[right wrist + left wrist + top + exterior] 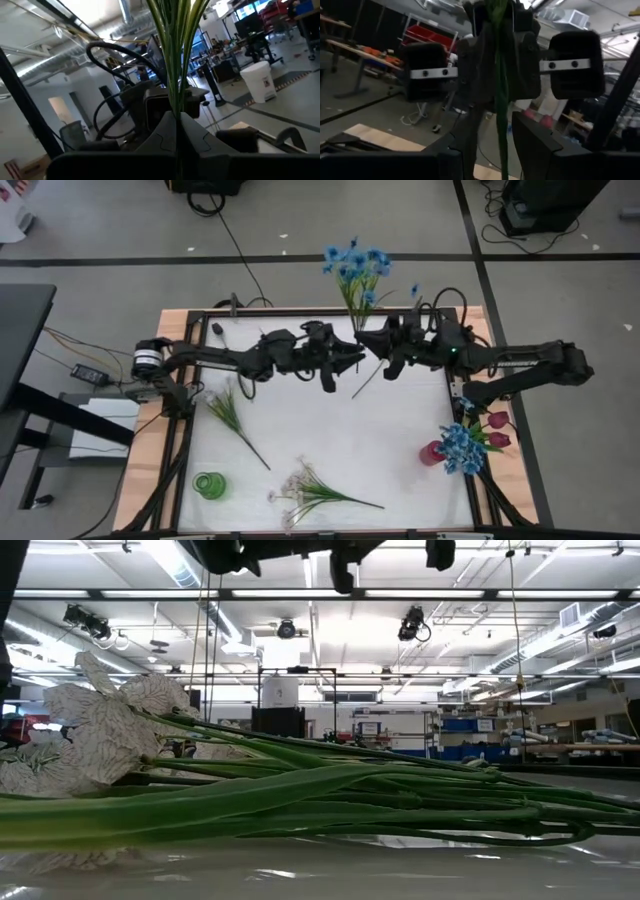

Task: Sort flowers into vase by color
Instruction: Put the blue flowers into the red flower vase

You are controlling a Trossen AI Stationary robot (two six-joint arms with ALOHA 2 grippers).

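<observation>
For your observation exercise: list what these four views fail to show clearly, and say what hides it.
- Low view: the white flower spray fills the picture; vases hidden behind it.
- Left wrist view: the blue flower stem runs off the top; blossoms cut.
- High view: whether the left gripper touches the stem; too small.

We've got a white-topped table (330,420) with wood edges here. Lying flat on it are a green stem bunch (234,420) and a white flower spray (310,492). A green vase (209,485) and pink vase (431,453) stand near its front corners.
</observation>
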